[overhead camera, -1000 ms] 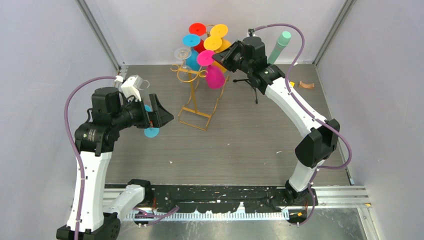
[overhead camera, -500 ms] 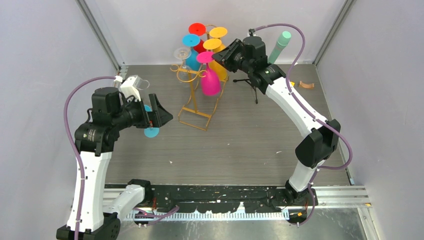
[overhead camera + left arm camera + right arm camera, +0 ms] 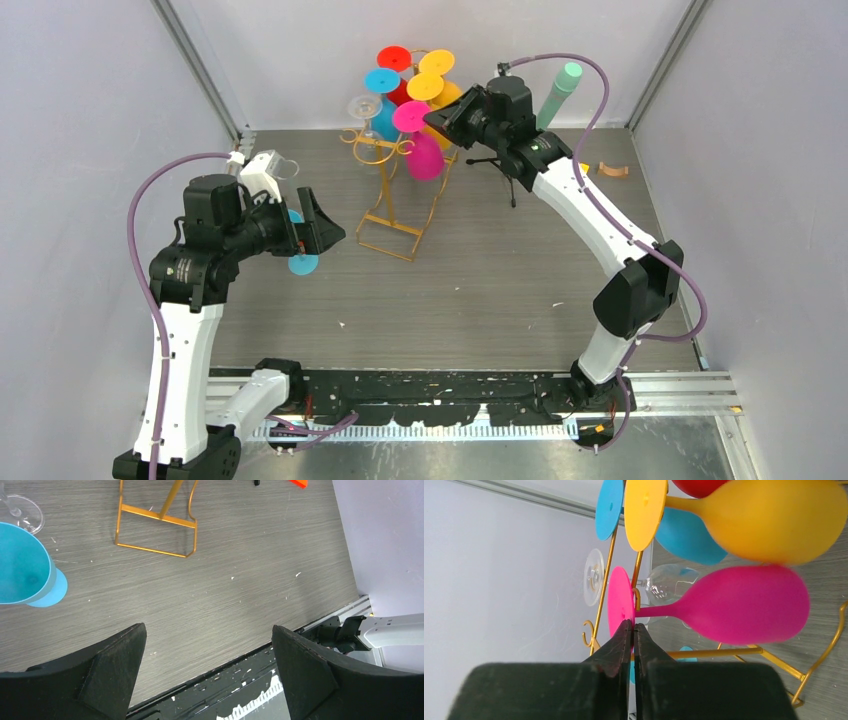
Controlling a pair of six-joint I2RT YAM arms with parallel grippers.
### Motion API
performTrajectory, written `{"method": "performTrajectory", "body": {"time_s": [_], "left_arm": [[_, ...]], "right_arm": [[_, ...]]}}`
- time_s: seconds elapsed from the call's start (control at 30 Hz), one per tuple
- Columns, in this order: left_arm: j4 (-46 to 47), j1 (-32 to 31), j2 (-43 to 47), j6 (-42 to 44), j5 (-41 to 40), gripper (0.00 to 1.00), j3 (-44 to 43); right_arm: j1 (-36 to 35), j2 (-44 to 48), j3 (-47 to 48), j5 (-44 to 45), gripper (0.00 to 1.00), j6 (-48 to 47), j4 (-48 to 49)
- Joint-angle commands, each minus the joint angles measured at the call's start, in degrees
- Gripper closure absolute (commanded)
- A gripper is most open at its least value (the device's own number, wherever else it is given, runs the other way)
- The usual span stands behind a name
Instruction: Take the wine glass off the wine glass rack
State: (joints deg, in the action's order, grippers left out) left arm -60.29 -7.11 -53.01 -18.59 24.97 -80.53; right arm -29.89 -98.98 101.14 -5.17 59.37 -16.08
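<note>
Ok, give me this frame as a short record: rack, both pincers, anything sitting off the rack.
wine glass rack: gold, upright, coloured glasses hanging
left pincer: open, above the table, empty
right pincer: closed at the pink glass foot; grip unclear
off rack: blue glass on the table

Right arm up among the hanging glasses
Upper centre, the right gripper (image 3: 441,118) sits at the pink wine glass's (image 3: 428,157) foot on the gold wine glass rack (image 3: 387,200). Mid-left, the left gripper (image 3: 320,228) hovers beside a blue glass (image 3: 302,264).
</note>
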Motion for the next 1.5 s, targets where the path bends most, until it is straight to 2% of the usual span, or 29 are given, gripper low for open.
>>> {"method": "performTrajectory", "body": {"time_s": [0.0, 0.2, 0.4, 1.13, 1.33, 1.47], "left_arm": [[0.3, -0.2, 0.5, 1.0, -0.5, 0.0, 0.0], [0.3, -0.2, 0.5, 1.0, -0.8, 0.0, -0.3], [0.2, -0.2, 0.5, 1.1, -1.1, 0.0, -0.4], [1.3, -0.2, 2.3, -1.9, -0.8, 0.0, 0.7], [2.5, -0.2, 2.5, -4.2, 0.9, 0.0, 1.3], [5.3, -0.2, 2.9, -7.3, 4.2, 0.0, 2.9]], "right_arm": [[-0.1, 2.9, -0.5, -0.8, 0.97, 1.5, 2.3], [-0.1, 5.7, -3.0, 1.2, 1.0, 3.5, 7.6], [-0.1, 9.0, -4.4, 4.1, 1.0, 4.4, 9.0], [-0.1, 11.0, -7.7, 9.9, 1.0, 3.0, 5.1], [-0.1, 15.7, -11.6, 9.7, 1.0, 3.9, 6.0], [-0.1, 22.8, -17.5, 7.5, 1.0, 6.9, 7.5]]}}
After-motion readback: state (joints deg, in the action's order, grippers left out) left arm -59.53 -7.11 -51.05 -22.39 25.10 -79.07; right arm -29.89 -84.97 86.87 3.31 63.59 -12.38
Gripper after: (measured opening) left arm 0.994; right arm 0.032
